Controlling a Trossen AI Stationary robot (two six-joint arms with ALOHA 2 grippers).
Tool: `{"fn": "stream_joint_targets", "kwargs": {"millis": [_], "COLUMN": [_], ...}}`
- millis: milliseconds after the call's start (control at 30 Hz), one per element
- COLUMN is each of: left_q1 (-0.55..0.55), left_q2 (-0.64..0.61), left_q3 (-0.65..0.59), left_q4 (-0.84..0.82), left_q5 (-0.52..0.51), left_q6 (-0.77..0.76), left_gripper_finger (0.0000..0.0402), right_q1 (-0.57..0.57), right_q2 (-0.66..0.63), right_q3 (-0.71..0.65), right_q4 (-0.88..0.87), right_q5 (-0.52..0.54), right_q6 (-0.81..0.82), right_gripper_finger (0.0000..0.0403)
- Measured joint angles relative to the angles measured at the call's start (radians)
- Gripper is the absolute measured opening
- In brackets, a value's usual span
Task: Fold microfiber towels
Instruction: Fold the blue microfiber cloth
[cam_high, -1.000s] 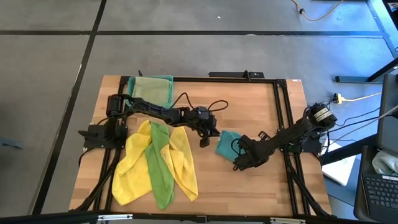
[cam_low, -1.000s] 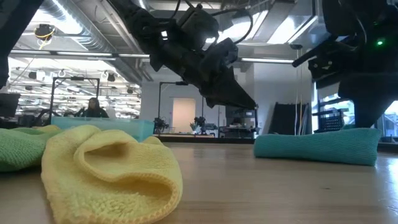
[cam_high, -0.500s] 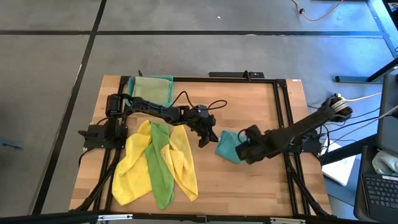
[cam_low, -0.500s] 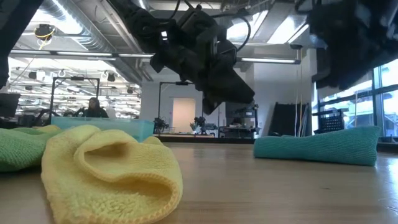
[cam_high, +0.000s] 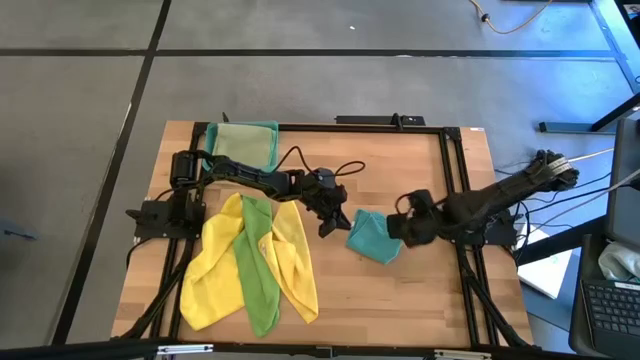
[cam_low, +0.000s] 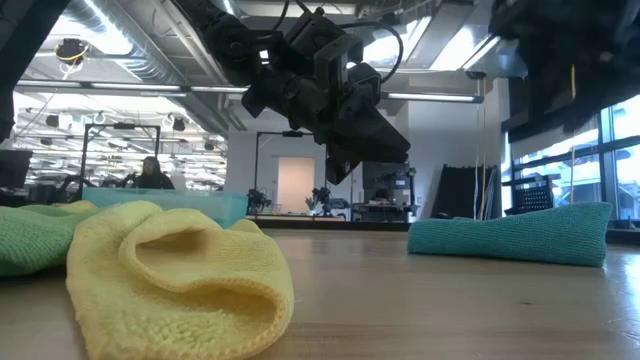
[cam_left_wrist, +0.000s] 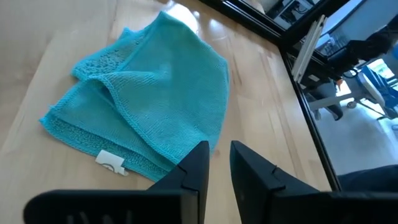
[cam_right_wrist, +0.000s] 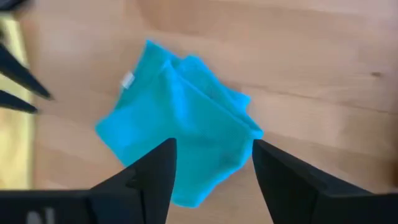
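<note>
You are looking at a light wooden table (cam_high: 400, 170) with a black frame, and its largest load is the loose heap of limp cloths at the left front: two yellow microfiber towels (cam_high: 290, 262) spread apart with a bright green microfiber towel (cam_high: 258, 268) draped lengthwise between and over them; in the low view the yellow pile (cam_low: 170, 275) bulks up in the foreground with the green one (cam_low: 30, 245) at its side. At the back left corner sits the rigid translucent teal rectangular tray (cam_high: 273, 130), and in it lies a pale olive-green microfiber towel (cam_high: 240, 145), flat and filling most of the tray. Near the table's middle, slightly toward the right, you have the folded teal microfiber towel (cam_high: 372, 236), a small layered packet lying flat on the wood with a white label at one edge (cam_left_wrist: 111, 163). The left gripper (cam_high: 327, 222) hangs above the table just beside that teal packet, between it and the yellow heap; its fingers (cam_left_wrist: 193, 171) stand only a narrow gap apart and grasp nothing. The right gripper (cam_high: 398, 226) hovers over the packet's other edge, its fingers (cam_right_wrist: 155, 171) spread wide with the teal cloth showing between them below, and it too is empty.
</note>
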Motion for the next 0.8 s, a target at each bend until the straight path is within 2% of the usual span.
{"fn": "stream_joint_targets", "kwargs": {"millis": [167, 233, 367, 467, 633, 800], "left_q1": [0.007, 0.013, 0.027, 0.034, 0.053, 0.054], "left_q2": [0.000, 0.000, -0.032, -0.096, -0.221, -0.325], "left_q3": [0.000, 0.000, -0.002, -0.001, -0.001, 0.000], "left_q4": [-0.008, -0.016, -0.099, -0.194, -0.294, -0.316], "left_q5": [0.091, 0.144, 0.172, 0.110, -0.025, -0.098], "left_q6": [-0.075, -0.115, -0.148, -0.100, -0.072, -0.082], "left_gripper_finger": [0.0059, 0.0056, 0.0053, 0.0053, 0.0053, 0.0053], "right_q1": [-0.203, -0.275, -0.382, -0.474, -0.658, -0.747], "right_q2": [-0.016, -0.016, -0.027, -0.028, 0.036, 0.159], "right_q3": [-0.186, -0.221, -0.212, -0.192, -0.193, -0.145], "right_q4": [0.510, 0.575, 0.528, 0.509, 0.482, 0.449], "right_q5": [-0.429, -0.517, -0.533, -0.593, -0.781, -0.825], "right_q6": [-0.401, -0.487, -0.661, -0.823, -1.027, -1.316], "right_gripper_finger": [0.0187, 0.0180, 0.0175, 0.0175, 0.0181, 0.0182]}}
